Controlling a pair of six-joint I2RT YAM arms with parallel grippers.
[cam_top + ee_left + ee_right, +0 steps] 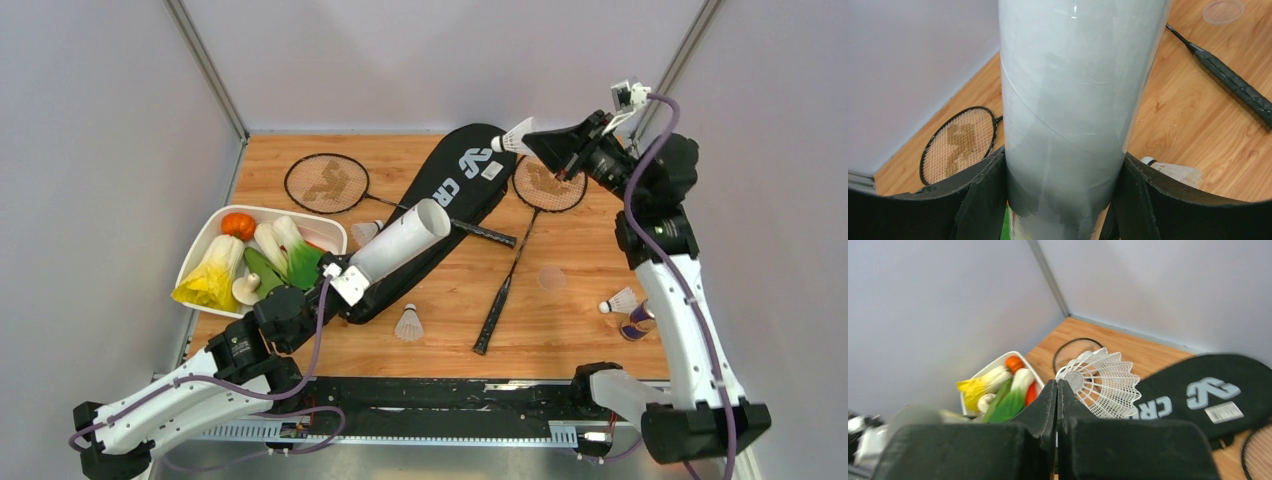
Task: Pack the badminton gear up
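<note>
Two items are in hand and the rest lie loose on the bench (580, 250). Item one: long white tube (405, 240), clamped near its lower end between the left fingers (983, 195), tilted with its open mouth facing the far right, over the narrow end of the black racket bag (455, 190). Item two: held shuttlecock (1103, 382), white, feathered, pinched tight by the right fingers (1043, 410), raised at the far right and well apart from the tube; the feather end is gripped. Step judged in hand: loading shuttlecocks into the tube. The next move likely calls for carrying this one to the tube mouth, lining it up with the bore and releasing only once it is inside, with the tube held steady. Unpacked: tube-side shuttlecock (366, 231); front shuttlecock (408, 323); right-hand shuttlecock (620, 301); left racket (325, 183), thin, black, brownish strings, its handle crossing the bag; right racket (548, 185), alike, head beside the bag's wide end, handle pointing near; clear round lid (551, 277). The bag lies flat, white lettering up. Not gear: white tray (330, 226) of toy vegetables, far left.
</note>
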